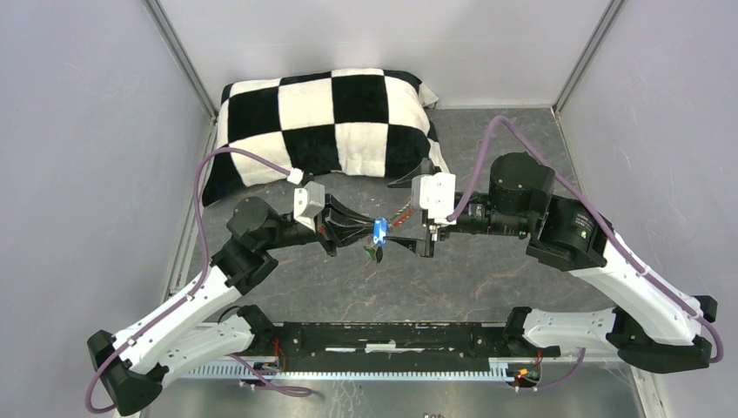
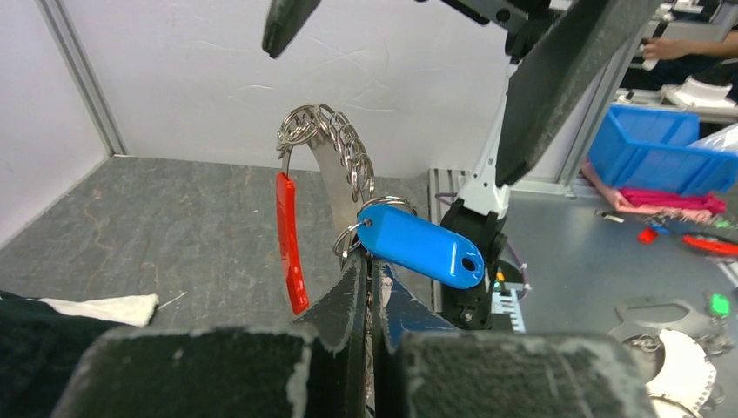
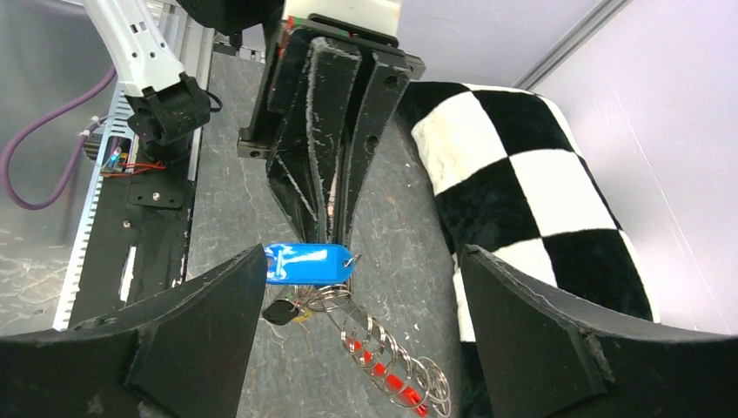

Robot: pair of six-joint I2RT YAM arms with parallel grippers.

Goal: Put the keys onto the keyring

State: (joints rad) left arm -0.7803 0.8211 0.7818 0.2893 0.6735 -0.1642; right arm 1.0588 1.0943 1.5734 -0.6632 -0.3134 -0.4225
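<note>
Above the middle of the table (image 1: 348, 296), the keyring (image 2: 335, 139) is held off the surface by the left gripper (image 2: 367, 283), whose jaws are clamped tight on it. The loop of small silvery rings is seen curving away from that clamp. The blue key tag (image 2: 422, 244) is hung right at the left fingertips and the red key tag (image 2: 291, 244) is hung further along the loop. A small dark piece (image 3: 280, 311) is seen beneath the blue tag, but it cannot be made out.

The right gripper (image 3: 361, 254) is spread wide, nothing is held in it, and the blue tag and the nearest rings are framed between its two fingers (image 3: 200, 322).

The step in hand is judged to be a grasp on the blue tag, so that its small ring can be worked along the loop. The tag is best taken by its broad flat faces, since thin wire is easily lost from between the pads. The left clamp is best kept firm, and any pull should be made along the line of the loop so that the ring is not wrenched out.

Little room is left between the two sets of fingertips, so a slow, straight approach is called for. The dangling rings and red tag could be snagged by a finger. The checkered pillow (image 1: 331, 113) is found close behind the right wrist, so a retreat that way is limited. Open table is left toward the arm bases, and the walls are well apart.
</note>
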